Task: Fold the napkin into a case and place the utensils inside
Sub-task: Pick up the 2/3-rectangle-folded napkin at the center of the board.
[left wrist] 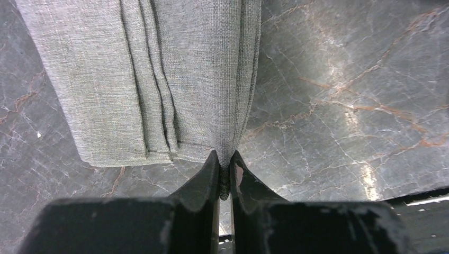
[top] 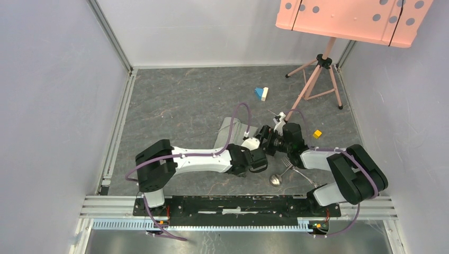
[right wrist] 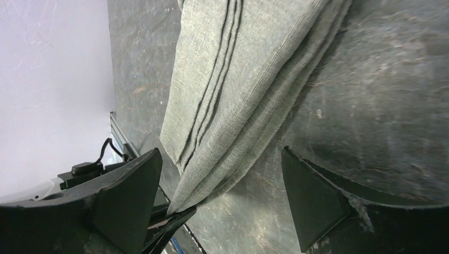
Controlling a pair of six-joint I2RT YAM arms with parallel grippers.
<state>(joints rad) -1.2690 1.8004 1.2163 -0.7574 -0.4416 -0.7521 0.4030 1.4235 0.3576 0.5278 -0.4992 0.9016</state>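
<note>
The napkin point(left wrist: 159, 79) is a light grey cloth folded into a broad rectangle with several layered edges, lying on the dark marble table. In the top view only its far part point(top: 229, 128) shows behind the arms. My left gripper point(left wrist: 226, 170) is shut on the napkin's near right corner, which is lifted a little. My right gripper point(right wrist: 219, 182) is open beside that corner, with the napkin point(right wrist: 238, 90) running out between its fingers, untouched. In the top view both grippers meet at mid-table, the left gripper point(top: 263, 147) and the right gripper point(top: 270, 138). The fork point(top: 290, 161) and spoon point(top: 276, 180) lie by the right arm.
Small blue and white blocks point(top: 261, 93) lie at the back. A yellow block point(top: 317, 134) lies to the right. A tripod point(top: 317, 79) holding a pink board point(top: 352, 18) stands at the back right. Walls and rails enclose the table.
</note>
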